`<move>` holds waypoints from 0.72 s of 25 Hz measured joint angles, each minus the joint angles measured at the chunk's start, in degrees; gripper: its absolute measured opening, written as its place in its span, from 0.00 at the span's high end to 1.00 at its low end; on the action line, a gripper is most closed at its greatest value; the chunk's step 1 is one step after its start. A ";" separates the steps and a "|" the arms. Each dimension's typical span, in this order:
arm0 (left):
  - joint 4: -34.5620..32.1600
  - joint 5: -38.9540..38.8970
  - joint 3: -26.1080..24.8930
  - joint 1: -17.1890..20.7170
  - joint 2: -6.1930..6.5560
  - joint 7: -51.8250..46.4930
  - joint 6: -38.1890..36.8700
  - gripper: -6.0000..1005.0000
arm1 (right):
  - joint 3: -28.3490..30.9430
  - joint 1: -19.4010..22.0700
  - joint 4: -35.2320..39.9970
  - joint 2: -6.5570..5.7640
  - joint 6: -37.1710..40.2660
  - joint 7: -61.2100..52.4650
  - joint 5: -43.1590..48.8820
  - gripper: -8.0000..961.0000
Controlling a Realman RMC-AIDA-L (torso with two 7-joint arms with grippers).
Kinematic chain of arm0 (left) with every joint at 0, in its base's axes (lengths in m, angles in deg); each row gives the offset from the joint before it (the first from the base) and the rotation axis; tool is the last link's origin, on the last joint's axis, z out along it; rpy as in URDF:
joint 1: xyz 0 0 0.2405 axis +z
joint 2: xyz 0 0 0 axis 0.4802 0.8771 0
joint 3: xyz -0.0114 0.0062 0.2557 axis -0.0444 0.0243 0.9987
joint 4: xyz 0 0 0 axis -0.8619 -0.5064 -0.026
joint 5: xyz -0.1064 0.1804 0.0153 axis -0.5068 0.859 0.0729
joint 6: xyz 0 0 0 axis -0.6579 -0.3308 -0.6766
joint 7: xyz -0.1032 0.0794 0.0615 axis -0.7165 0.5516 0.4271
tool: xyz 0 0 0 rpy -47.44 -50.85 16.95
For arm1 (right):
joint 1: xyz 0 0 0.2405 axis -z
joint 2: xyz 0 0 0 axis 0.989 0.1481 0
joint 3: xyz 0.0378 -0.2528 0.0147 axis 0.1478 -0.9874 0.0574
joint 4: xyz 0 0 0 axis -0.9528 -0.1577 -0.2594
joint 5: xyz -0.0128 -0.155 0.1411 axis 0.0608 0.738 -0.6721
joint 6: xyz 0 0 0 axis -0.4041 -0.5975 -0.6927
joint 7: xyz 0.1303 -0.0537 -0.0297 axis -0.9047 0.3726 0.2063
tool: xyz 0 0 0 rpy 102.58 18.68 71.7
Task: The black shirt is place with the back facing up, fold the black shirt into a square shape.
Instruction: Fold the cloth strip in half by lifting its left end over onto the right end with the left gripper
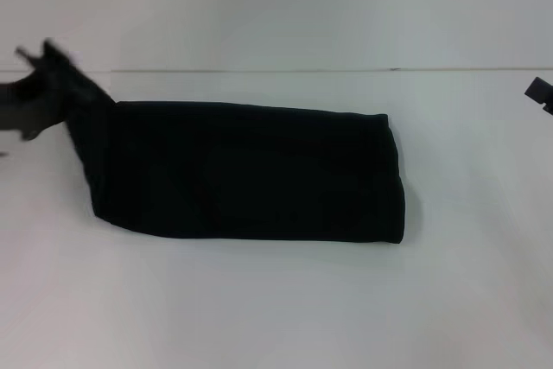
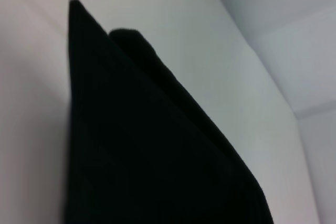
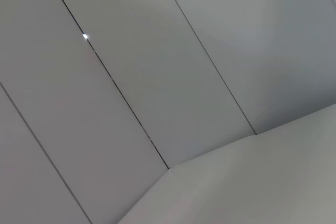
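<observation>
Head view shows the black shirt (image 1: 246,170) folded into a long band lying across the middle of the white table (image 1: 276,308), its right end flat and its left far corner lifted up to the left gripper (image 1: 52,71), which pinches that corner at the table's left edge. Left wrist view shows only the shirt's dark fabric (image 2: 157,150) hanging close below the camera in folded layers over the white surface. Only a small part of the right gripper (image 1: 540,92) shows at the right edge of the head view, well apart from the shirt, and whether its fingers are wide or narrow I cannot tell.
</observation>
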 joint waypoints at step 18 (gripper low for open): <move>-3.54 -6.47 27.79 -6.96 -10.37 0.51 3.35 0.98 | -0.03 -0.78 -0.66 0.00 -1.60 0.08 -0.18 0.19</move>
